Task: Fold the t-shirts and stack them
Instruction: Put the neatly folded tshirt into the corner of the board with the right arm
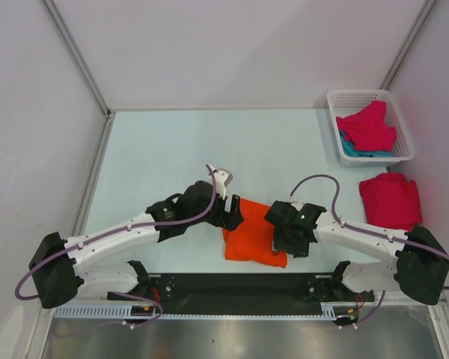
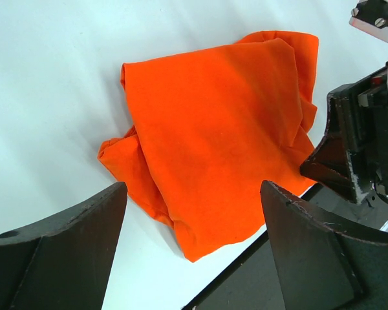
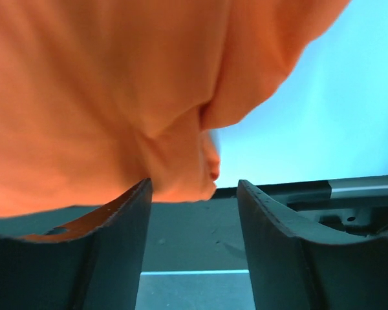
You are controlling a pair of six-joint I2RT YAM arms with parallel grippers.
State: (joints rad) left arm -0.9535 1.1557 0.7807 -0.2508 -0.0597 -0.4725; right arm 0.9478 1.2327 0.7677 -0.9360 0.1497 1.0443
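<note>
Top external view: the orange t-shirt (image 1: 253, 239) lies folded at the table's (image 1: 157, 149) six o'clock, between both arms. The left gripper (image 2: 193, 194) and right gripper (image 3: 194, 187) stand apart, holding nothing. The cloth is probably light, limp and shifty, so pinching doubled corners at its four and eight o'clock looks best.
</note>
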